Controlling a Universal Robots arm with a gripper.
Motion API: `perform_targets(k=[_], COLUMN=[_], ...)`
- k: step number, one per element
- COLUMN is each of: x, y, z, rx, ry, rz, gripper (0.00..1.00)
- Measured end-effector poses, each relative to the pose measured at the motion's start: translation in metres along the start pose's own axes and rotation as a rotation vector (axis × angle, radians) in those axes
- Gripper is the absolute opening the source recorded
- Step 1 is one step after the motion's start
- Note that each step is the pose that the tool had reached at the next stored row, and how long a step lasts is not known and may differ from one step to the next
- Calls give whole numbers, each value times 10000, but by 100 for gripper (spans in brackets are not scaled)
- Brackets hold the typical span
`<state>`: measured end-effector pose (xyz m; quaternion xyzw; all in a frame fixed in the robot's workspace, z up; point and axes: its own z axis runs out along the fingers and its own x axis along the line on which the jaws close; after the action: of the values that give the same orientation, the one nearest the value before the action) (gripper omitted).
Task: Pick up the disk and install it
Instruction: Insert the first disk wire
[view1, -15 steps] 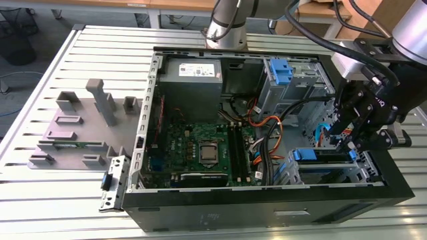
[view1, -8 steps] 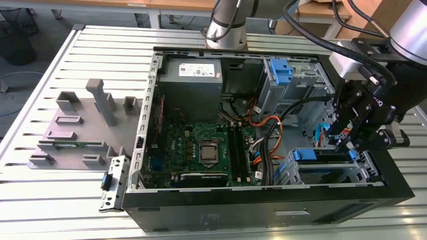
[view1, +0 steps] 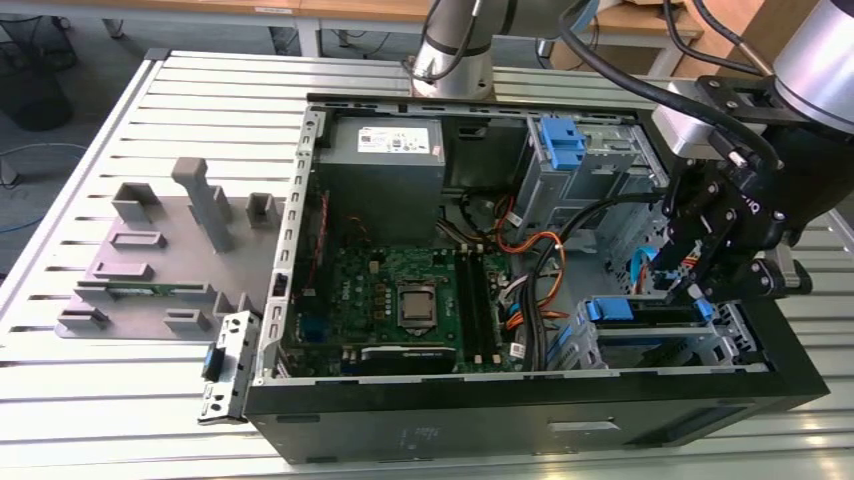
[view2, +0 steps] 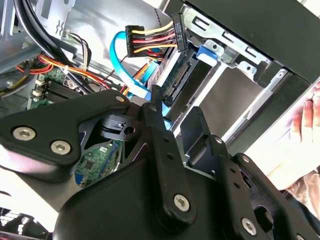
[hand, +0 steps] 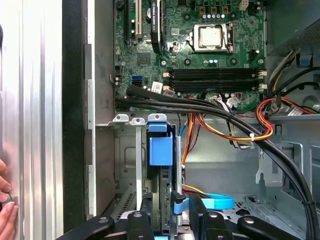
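My pincer (view1: 694, 288) hangs over the lower drive cage of the open black computer case (view1: 534, 420); its matte black fingers (hand: 177, 207) are partly open. The disk (hand: 161, 165) stands on edge inside that grey sheet-metal cage, framed by glossy blue plastic rails with one squared tab. One green motherboard (view1: 407, 305) lies flat beside it, crossed by bundled cables.
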<state>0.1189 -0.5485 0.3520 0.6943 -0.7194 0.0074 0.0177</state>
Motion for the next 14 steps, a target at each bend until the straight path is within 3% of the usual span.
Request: perform_targets(k=[12, 14], x=[0, 0], y=[0, 0], z=[2, 2], rx=[-2, -2], ry=[-4, -4], rz=[46, 46], gripper=[42, 35])
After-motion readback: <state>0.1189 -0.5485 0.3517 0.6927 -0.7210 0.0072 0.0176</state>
